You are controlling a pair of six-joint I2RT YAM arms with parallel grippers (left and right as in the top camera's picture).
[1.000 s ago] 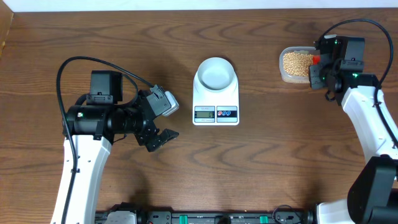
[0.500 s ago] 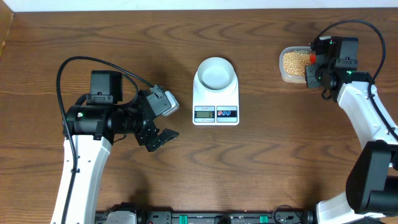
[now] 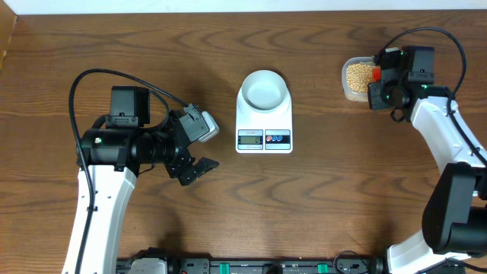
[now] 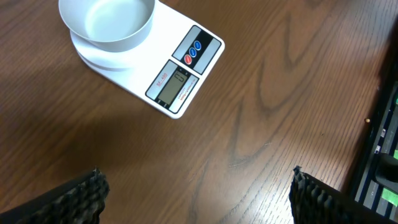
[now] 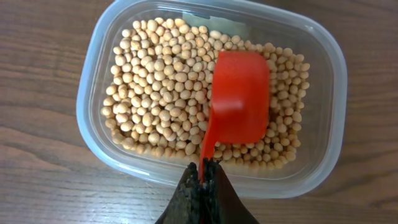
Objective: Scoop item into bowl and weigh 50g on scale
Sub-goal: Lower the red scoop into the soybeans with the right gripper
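1. Beans (image 5: 163, 93): many small tan-yellow ones, all lying in a clear plastic tub (image 5: 93, 127) at the far right of the worktop (image 3: 342, 198). None show in the bowl or on the scale.
2. Scoop (image 5: 240, 99): red, with its cup over the beans in the tub's right half and its thin handle running back across the near wall. No beans show on its red face. We cannot tell which way the cup faces.
3. Right tool (image 5: 203, 173): clamped on the end of the scoop handle. We judge that this end grip lets the cup reach the beans with the fingers outside the rim.
4. Bowl (image 3: 264, 89): pale and empty, seated on the back part of the scale (image 3: 264, 120), well apart from the tub. We judge that it sits there so the weight can be read as beans arrive. The display and buttons at the front edge are uncovered; the display reads 0.
5. Left tool (image 3: 196, 169): fingers apart and holding nothing, over bare worktop left of the scale. We judge it parked clear of the scoop's path.
6. Stage: the first load, with nothing weighed yet. The next move is to dig the scoop into the beans; the carry after that calls for a level scoop, as loose beans would roll.
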